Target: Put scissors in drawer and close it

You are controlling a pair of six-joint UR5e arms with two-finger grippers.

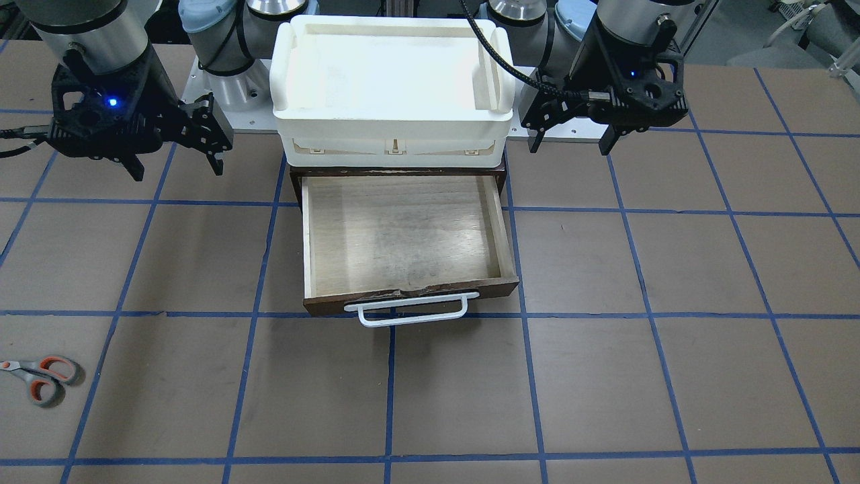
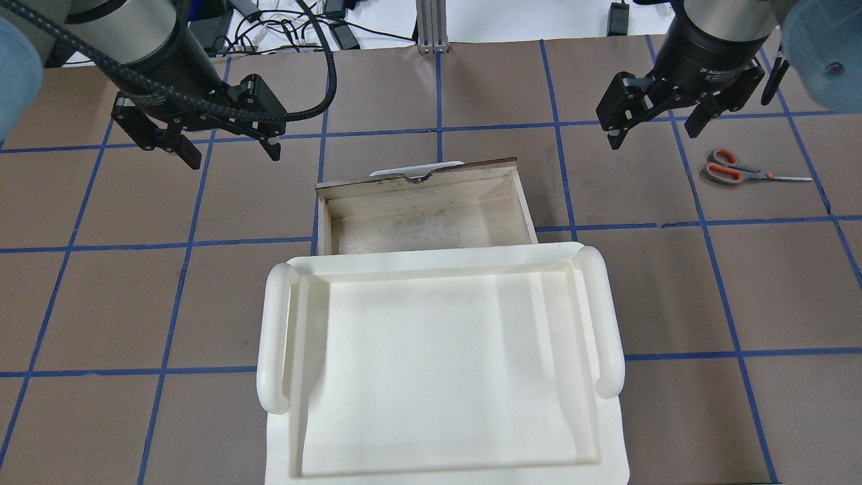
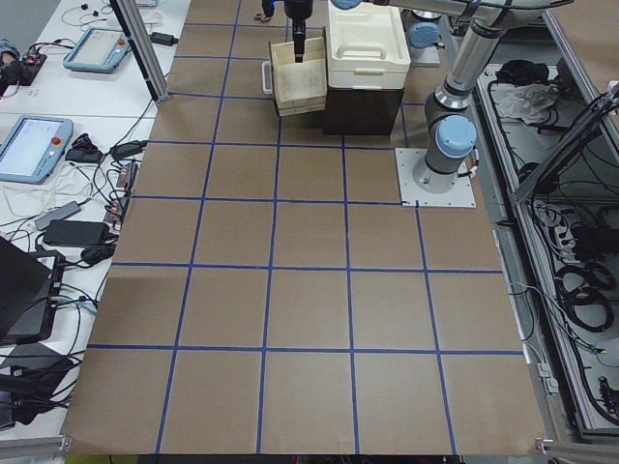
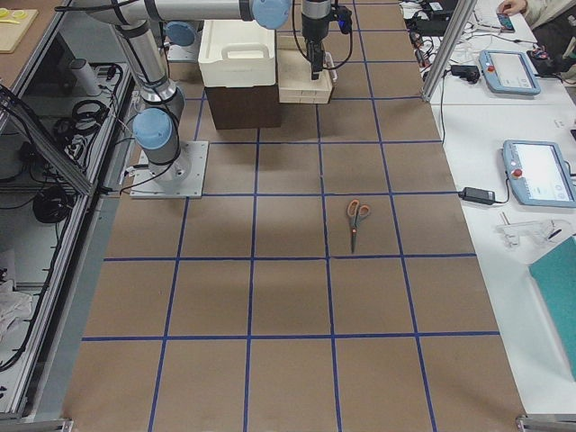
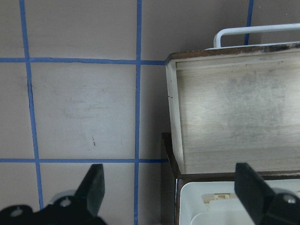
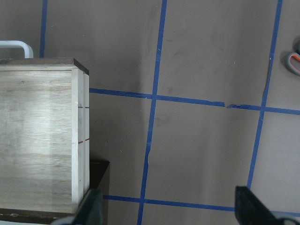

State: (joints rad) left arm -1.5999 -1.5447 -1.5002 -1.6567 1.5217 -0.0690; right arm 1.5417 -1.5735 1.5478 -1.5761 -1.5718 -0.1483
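Well out at about three o'clock of the drawer (image 2: pixel 526 205) in the overhead view, the scissors (image 2: pixel 744 172) lie flat on the tabletop (image 2: pixel 471 87), loops toward nine, blades toward three, touching nothing else. The drawer stands pulled out, its pale wood floor showing from wall to wall, its white bar handle (image 2: pixel 417 167) at twelve. A white tray (image 2: pixel 438 259) sits on the dark cabinet behind it, only its own floor showing inside. The right pincer (image 2: pixel 654 135) hangs spread at about ten o'clock of the scissors; the left pincer (image 2: pixel 234 156), also spread, hangs at nine o'clock of the drawer's front. Brown taped squares surround the drawer's three free sides.
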